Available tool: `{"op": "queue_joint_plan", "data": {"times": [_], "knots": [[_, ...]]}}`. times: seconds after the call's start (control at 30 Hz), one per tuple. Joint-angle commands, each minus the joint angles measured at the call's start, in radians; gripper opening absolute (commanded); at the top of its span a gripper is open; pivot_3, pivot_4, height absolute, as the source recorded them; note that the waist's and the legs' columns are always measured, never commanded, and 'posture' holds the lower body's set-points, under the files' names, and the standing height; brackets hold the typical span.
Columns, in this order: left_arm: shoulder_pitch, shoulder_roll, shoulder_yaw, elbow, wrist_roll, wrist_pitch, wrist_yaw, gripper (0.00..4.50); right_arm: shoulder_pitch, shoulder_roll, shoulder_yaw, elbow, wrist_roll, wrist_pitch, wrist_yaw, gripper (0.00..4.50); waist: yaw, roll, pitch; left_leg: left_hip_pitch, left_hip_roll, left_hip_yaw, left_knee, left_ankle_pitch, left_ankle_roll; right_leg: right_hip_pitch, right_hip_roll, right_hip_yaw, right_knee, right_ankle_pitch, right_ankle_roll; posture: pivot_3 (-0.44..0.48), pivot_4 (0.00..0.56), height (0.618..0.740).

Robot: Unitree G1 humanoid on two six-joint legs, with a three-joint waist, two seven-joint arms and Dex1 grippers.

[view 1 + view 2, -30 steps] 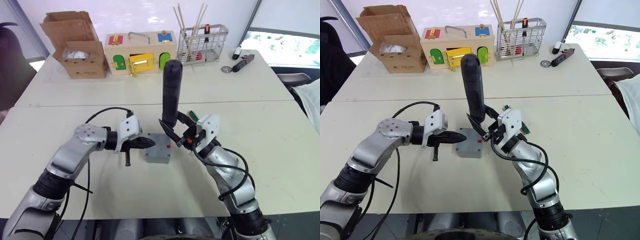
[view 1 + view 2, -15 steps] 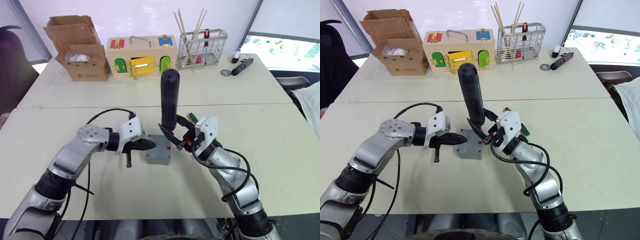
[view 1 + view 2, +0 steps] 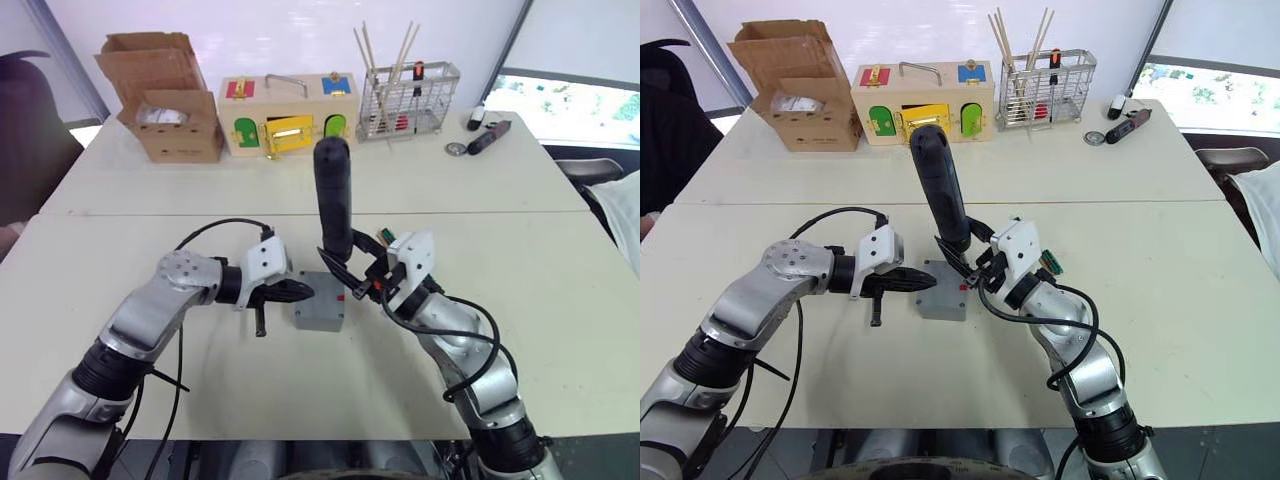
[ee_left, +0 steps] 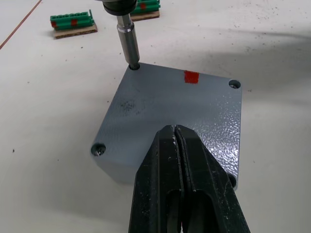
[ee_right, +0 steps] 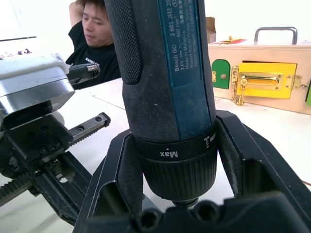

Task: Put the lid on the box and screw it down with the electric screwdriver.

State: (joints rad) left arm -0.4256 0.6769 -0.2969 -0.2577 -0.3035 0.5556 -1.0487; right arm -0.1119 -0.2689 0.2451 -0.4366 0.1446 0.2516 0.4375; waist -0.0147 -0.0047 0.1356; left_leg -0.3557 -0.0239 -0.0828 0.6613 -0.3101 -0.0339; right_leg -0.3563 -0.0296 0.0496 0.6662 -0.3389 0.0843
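The grey box [image 3: 320, 312] sits mid-table with the lid [image 4: 170, 104] lying flat on it, a red mark near one edge and screw holes at the corners. My right gripper [image 3: 352, 278] is shut on the electric screwdriver [image 3: 333, 205], which stands nearly upright, leaning slightly left. Its metal bit [image 4: 128, 41] is set in one corner hole of the lid. My left gripper [image 3: 300, 291] is shut, empty, and reaches in from the left with its fingertips [image 4: 174, 133] over the lid's top, seemingly resting on it.
Along the far edge stand a cardboard box [image 3: 165, 110], a wooden box with coloured doors [image 3: 288, 112] and a wire basket [image 3: 408, 98] holding sticks. A small black-and-red tool [image 3: 488, 135] lies far right. Green terminal blocks [image 4: 72, 22] lie beyond the box. A person [image 5: 97, 34] sits past the table.
The camera view has shifted slightly. The screwdriver's upper end leans a little more to the left. Both grippers keep the same hold and place.
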Motion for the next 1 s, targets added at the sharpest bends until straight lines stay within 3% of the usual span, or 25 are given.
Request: {"op": "queue_joint_plan", "data": {"times": [0.03,0.57,0.8,1.0], "knots": [[0.011,0.008,-0.01,-0.004,0.016,0.014,0.001,0.0,0.054,-0.024,0.011,0.113,-0.024,0.099,-0.004,1.89,0.001,-0.001,-0.001,0.0,0.0,0.0,0.0,0.0,0.0,0.0,0.0,0.0,0.0,0.0,0.0,0.0,0.15,0.74],[0.005,0.013,-0.014,-0.007,0.017,0.018,-0.007,0.0,0.085,-0.027,-0.013,0.106,-0.019,0.074,-0.017,1.89,0.003,-0.003,-0.004,0.001,0.0,-0.001,-0.002,0.0,0.0,0.0,-0.001,0.0,-0.003,0.0,0.0,0.0,0.15,0.74],[0.006,0.01,-0.09,0.034,0.077,0.006,-0.02,0.0,0.081,0.006,-0.023,0.049,0.026,0.002,-0.007,1.89,0.004,-0.003,-0.004,0.0,0.0,-0.001,-0.005,0.0,0.0,0.0,-0.002,0.0,-0.005,0.0,0.0,0.0,0.15,0.74],[-0.014,-0.005,-0.08,0.056,0.073,0.012,-0.023,0.0,0.076,0.004,-0.04,0.034,0.033,-0.021,-0.007,1.89,0.004,-0.002,-0.004,0.0,-0.001,0.0,-0.01,0.0,0.0,0.0,-0.002,0.0,-0.007,0.0,0.0,0.0,0.15,0.74]]}}
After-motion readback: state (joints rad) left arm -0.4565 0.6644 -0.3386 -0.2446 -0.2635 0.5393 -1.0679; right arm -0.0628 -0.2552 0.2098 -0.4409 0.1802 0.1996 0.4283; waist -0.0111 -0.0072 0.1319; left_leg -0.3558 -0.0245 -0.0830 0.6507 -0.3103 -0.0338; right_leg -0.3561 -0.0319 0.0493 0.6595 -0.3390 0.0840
